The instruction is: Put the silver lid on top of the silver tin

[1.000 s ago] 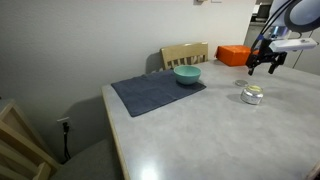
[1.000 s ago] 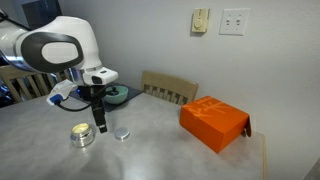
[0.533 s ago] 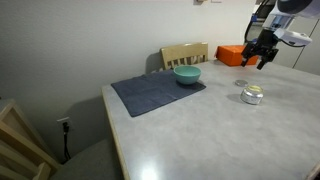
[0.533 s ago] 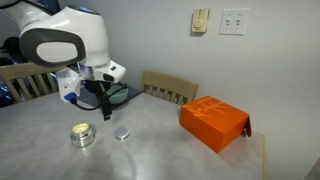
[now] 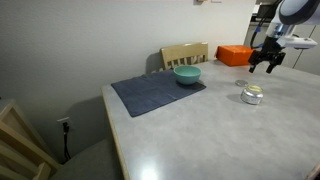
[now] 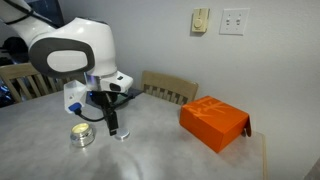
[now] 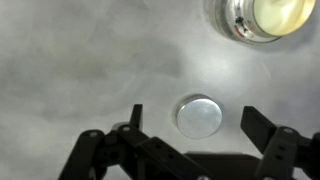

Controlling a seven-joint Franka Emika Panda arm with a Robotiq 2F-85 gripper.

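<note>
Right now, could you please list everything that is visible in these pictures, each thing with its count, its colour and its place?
silver lid: one, silver, flat on the table, near the tin but apart from it
silver tin: one, shiny silver, uncovered, on the table
teal bowl: one, teal, on the mat's far corner
mat: one, dark grey, on the table
orange box: one, orange, on the table
table: one, pale grey
wooden chairs: two, light wood, by the table
wall plates: two, pale, above the box
arm: one, white and black
gripper: one, black, open, above the lid
</note>
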